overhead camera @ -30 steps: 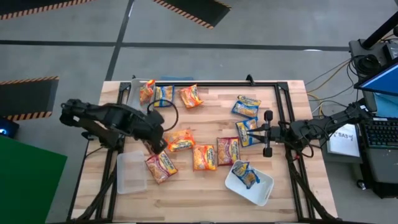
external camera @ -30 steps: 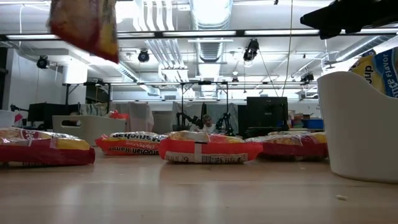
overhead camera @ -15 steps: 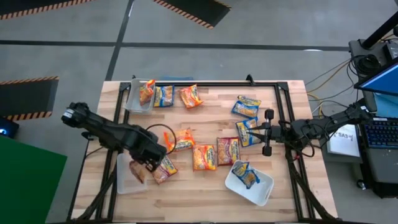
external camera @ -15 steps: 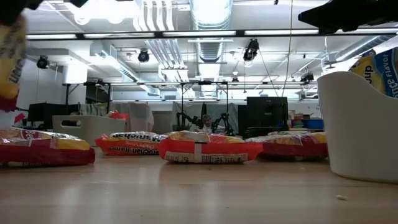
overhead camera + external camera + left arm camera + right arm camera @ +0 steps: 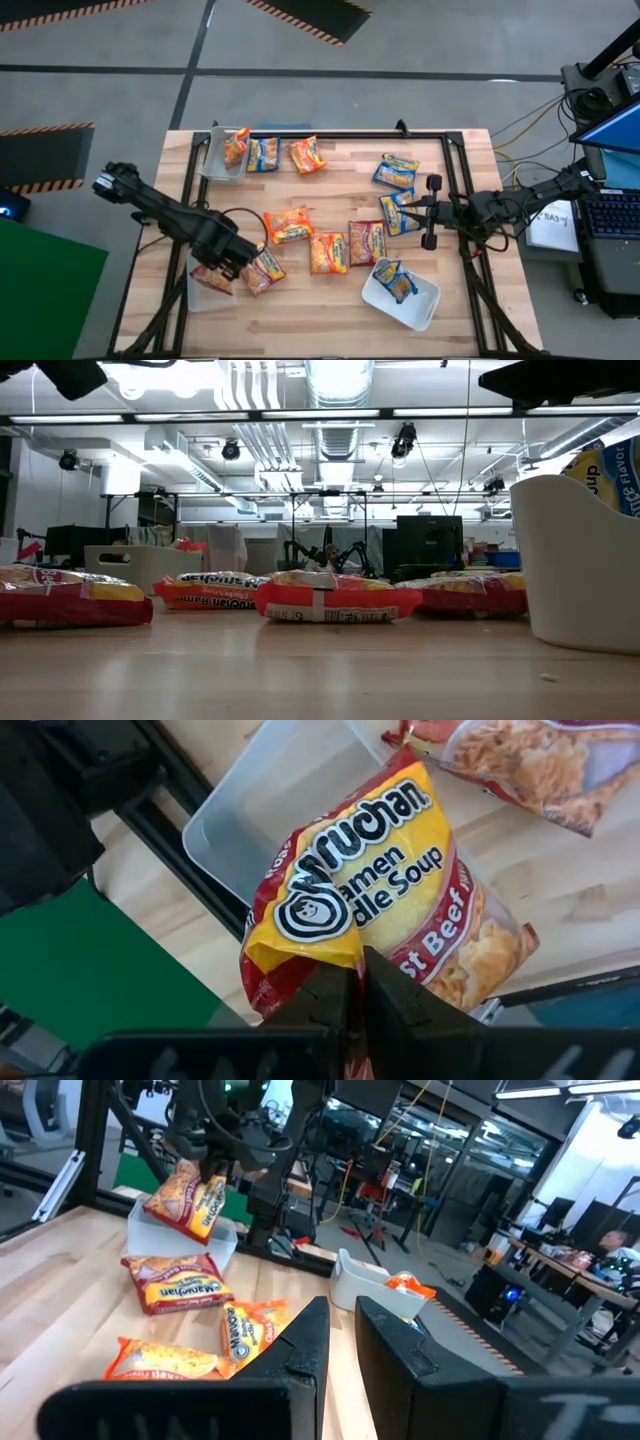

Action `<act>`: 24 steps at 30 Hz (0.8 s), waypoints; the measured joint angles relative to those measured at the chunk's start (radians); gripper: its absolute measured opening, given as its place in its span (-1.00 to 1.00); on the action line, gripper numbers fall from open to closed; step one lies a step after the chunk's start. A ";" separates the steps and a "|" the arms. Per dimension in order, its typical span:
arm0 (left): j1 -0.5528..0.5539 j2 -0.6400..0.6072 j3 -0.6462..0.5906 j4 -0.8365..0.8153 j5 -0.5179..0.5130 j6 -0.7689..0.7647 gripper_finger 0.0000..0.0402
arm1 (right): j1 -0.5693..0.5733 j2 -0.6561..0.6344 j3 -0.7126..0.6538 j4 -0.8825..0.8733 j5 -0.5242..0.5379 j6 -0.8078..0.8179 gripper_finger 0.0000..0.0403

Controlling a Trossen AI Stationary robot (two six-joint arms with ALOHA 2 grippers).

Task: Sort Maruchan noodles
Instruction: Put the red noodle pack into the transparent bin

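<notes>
Red and yellow crinkly plastic, a beef packet [image 5: 380,910] hangs pinched by its edge in the left hand [image 5: 355,982], whose fingers are clamped tight on it, over the clear tub [image 5: 197,291] at the desk's [image 5: 340,305] seven o'clock corner. A pale grey tub [image 5: 216,158] at eleven o'clock holds one orange packet [image 5: 236,146]. Seven flat rectangular packets lie loose across the pale wooden planks. A white tub [image 5: 425,307] at five o'clock holds one blue packet [image 5: 393,277]. At three o'clock the right hand [image 5: 414,212] hovers over an eighth, blue packet [image 5: 394,212], fingers nearly closed.
</notes>
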 joint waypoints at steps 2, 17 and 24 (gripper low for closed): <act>-0.006 -0.017 -0.003 -0.002 0.002 -0.031 -1.00 | 0.000 0.000 0.000 0.004 0.000 -0.001 -0.79; -0.054 -0.125 -0.040 -0.001 -0.134 -0.244 -1.00 | 0.000 0.000 0.000 0.002 0.000 -0.002 -0.79; -0.053 -0.079 -0.170 0.006 -0.120 -0.247 -1.00 | 0.000 0.000 0.000 0.002 0.001 -0.001 -0.79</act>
